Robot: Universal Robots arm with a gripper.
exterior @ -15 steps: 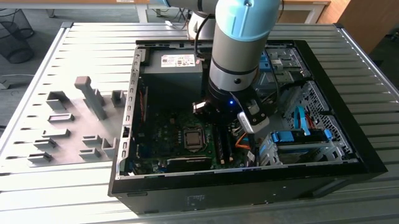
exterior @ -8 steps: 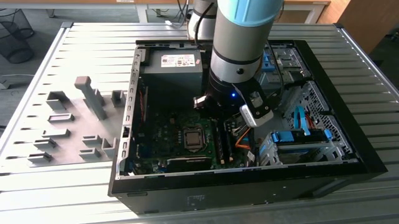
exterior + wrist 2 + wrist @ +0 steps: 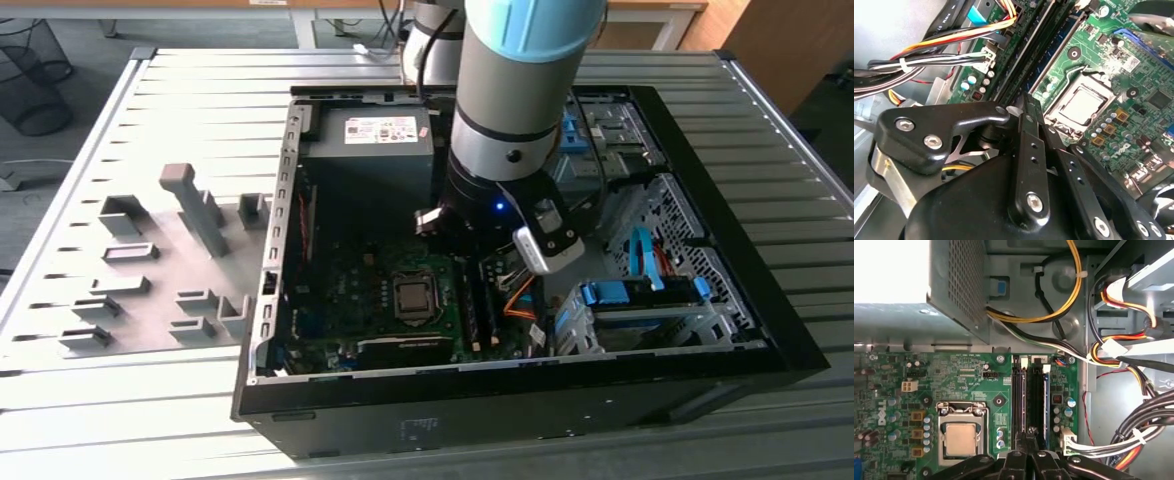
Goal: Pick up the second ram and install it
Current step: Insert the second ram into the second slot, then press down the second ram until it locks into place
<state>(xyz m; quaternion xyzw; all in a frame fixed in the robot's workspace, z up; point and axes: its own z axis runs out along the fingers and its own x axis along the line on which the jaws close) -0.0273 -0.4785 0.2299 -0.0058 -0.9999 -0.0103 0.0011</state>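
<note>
Black metal claw hung inside the open black computer case, its fingers pressed together with nothing visibly held. Directly beneath its tips, the thin blue-green ram stick sat upright in the motherboard's black memory slots, beside the silver processor.

Slatted metal table: bearing open black computer case and grey fixture plate beside it.
</note>
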